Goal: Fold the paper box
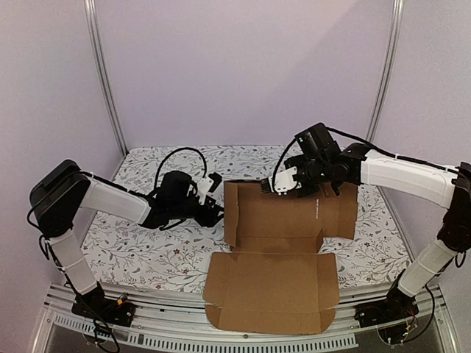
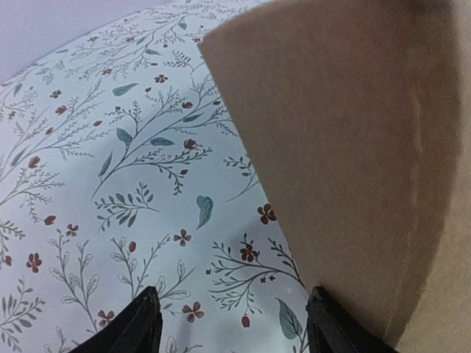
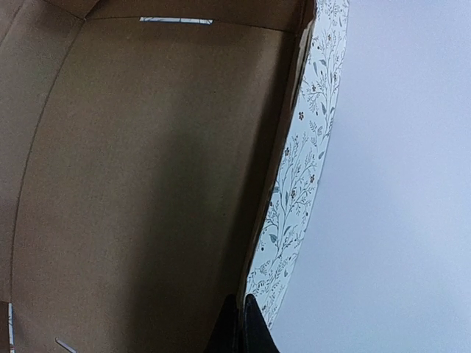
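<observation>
At frame centre the paper box (image 1: 271,283), plain brown corrugated card, lies half-open on the floral-cloth surface (image 1: 140,254), back wall upright. The right gripper (image 1: 274,188) pinches that wall's top edge, its tips mostly cut off. The left gripper (image 1: 215,197) gapes wide beside the left flap; contact unclear.

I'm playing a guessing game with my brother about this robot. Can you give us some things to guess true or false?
1. The paper box is brown. True.
2. The left hand is squeezing the box. False: its fingers are spread apart, next to the cardboard, gripping nothing.
3. The right hand pinches the edge of the box's standing wall. True.
4. The cloth on the table is plain blue. False: it is white with little flowers and leaves.
5. The box is all closed up. False: it is open, with its front part lying flat.
</observation>
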